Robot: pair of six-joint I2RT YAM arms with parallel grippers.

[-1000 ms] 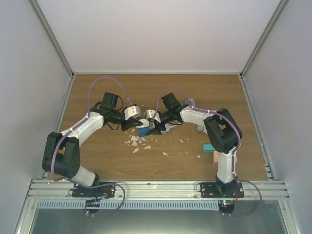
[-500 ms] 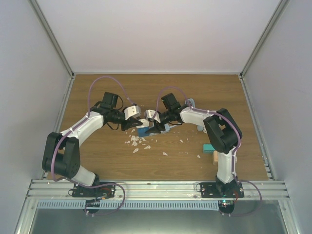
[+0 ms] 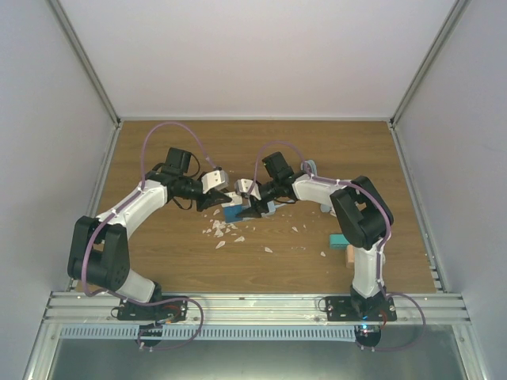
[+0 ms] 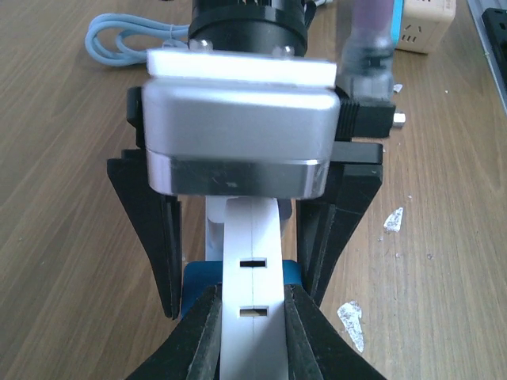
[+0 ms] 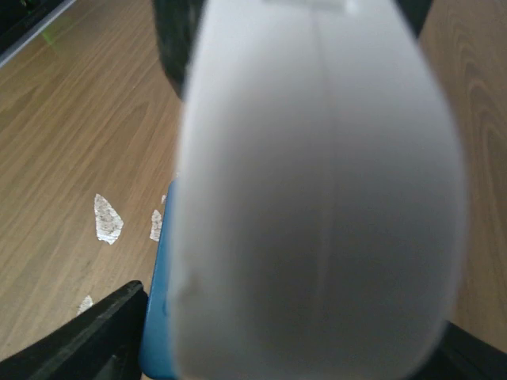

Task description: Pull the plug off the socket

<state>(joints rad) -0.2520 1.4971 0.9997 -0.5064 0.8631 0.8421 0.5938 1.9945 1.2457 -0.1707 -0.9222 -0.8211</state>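
White piece [image 4: 252, 237] is pinched by the left tool [image 4: 252, 321]; the right tool [image 4: 242, 301] straddles the blue block [image 4: 196, 289], and whether it grips cannot be told. If that hold is loose, both parts would likely lift together.

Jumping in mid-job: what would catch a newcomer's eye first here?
Both arms meet mid-table: the left gripper is clamped on a white slotted piece, while the right gripper straddles it and the blue block beneath. White scraps litter the wooden table on the near side of them.
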